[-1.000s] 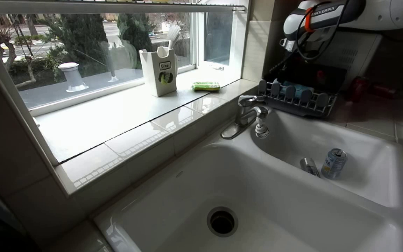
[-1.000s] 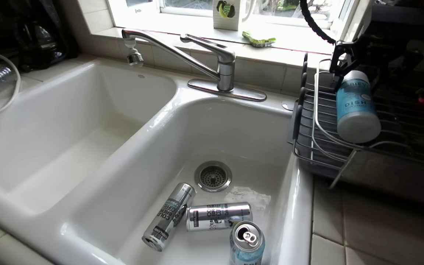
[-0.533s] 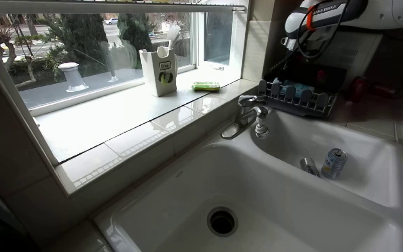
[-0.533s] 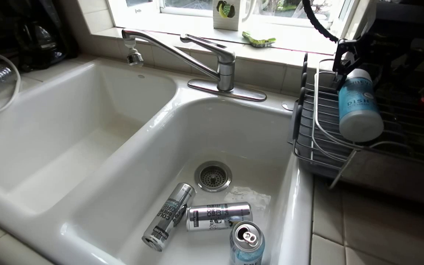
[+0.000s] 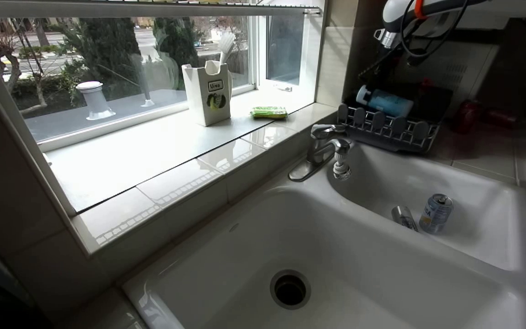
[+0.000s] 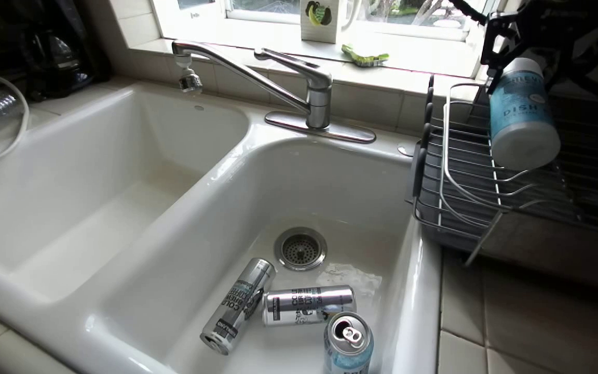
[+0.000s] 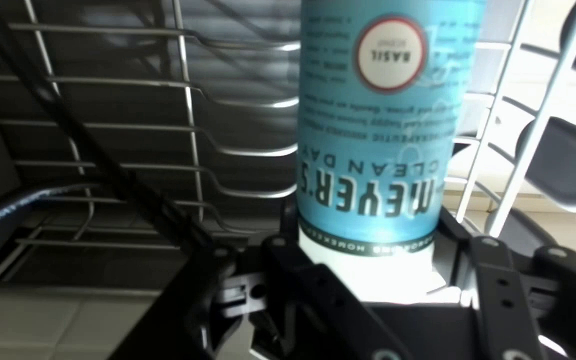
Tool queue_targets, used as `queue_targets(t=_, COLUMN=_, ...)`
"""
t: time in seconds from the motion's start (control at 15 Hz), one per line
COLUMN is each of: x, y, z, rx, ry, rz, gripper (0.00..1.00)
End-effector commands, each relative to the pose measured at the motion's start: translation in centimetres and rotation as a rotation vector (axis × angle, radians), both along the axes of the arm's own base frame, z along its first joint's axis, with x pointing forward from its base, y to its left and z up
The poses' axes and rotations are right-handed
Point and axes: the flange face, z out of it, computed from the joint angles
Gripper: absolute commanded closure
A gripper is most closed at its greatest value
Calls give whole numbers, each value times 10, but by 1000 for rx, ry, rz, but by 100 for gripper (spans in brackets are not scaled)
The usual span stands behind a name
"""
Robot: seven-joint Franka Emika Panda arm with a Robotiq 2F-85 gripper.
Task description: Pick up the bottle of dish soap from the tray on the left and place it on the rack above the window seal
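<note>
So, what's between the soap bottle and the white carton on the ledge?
In an exterior view, from carton to bottle: the green packet, then the pronged edge of the tray.

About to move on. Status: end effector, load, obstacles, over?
End effector shut on cap end of blue cylindrical plastic soap bottle. Bottle tilted above dark rectangular wire tray. Possible obstacle: tall white carton-shaped holder on white windowsill.

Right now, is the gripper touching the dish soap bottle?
Touching: the wrist view shows the gripper closed against both sides of the dish soap bottle, no gap showing.
</note>
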Motion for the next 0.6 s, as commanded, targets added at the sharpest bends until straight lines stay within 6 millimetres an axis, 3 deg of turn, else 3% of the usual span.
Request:
queue_targets(t=0.0, x=-18, y=35, z=26, rx=-4, ry=-47, rz=27, gripper=63)
queue_targets(t=0.4, x=-26, y=123, z=69, rx=-23, ry=-189, rz=152, gripper=63)
queue_targets(t=0.53, x=-44, y=135, z=74, rx=-5, ry=-251, rz=204, gripper=63)
